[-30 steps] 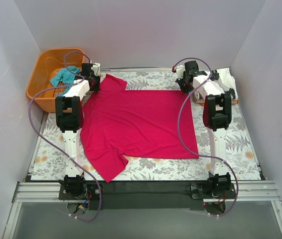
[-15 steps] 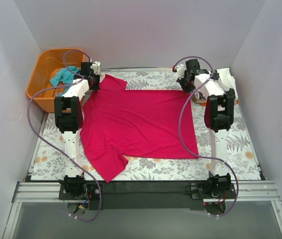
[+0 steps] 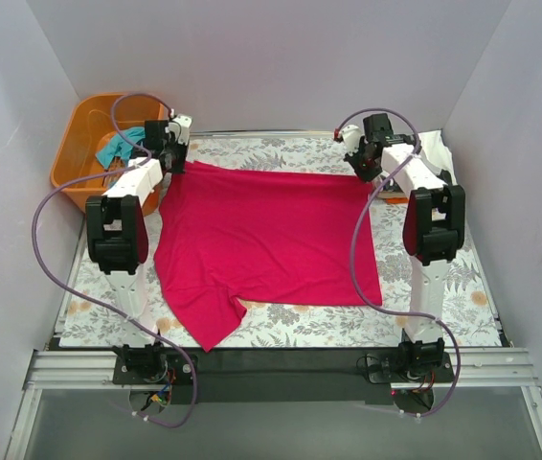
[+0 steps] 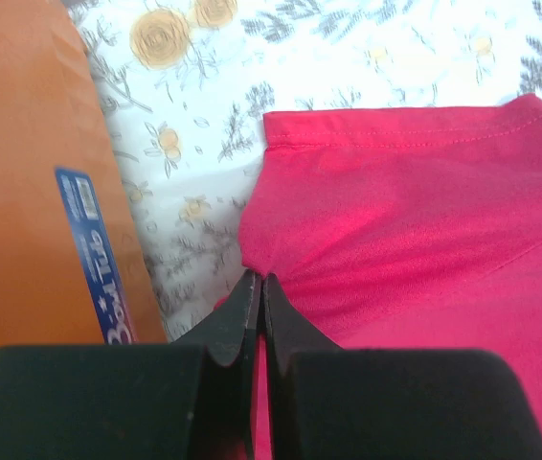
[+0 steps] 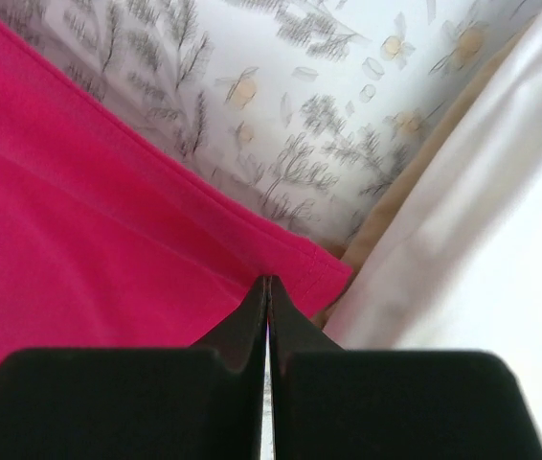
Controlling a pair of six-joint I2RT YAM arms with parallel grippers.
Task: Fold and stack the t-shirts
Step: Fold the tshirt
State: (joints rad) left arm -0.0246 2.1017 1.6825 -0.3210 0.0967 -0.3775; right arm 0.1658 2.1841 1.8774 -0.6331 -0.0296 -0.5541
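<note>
Magenta t-shirt [image 3: 266, 240] is lying spread flat on the floral table cover [image 3: 462, 287] except for its lifted far edge, its nearest edge just beside the orange basket [image 3: 63, 163]. Left gripper [image 4: 257, 281] is pinching shut on the shirt corner closest to the basket, with only a thin bite of cloth puckering at the tips. Right gripper [image 5: 267, 284] is clamping shut on the hem corner well apart from the basket, right at the edge.

Risks, as I'm judging them:
- Both bites are looking shallow, so a corner could be slipping out if the arms pull apart.
- The left arm is working right next to the basket wall and could be bumping it.
- The right corner is held up close to the white t-shirt [image 3: 437, 149], so a drag could be disturbing it.

Teal t-shirt [image 3: 118, 149] is waiting inside the basket.
</note>
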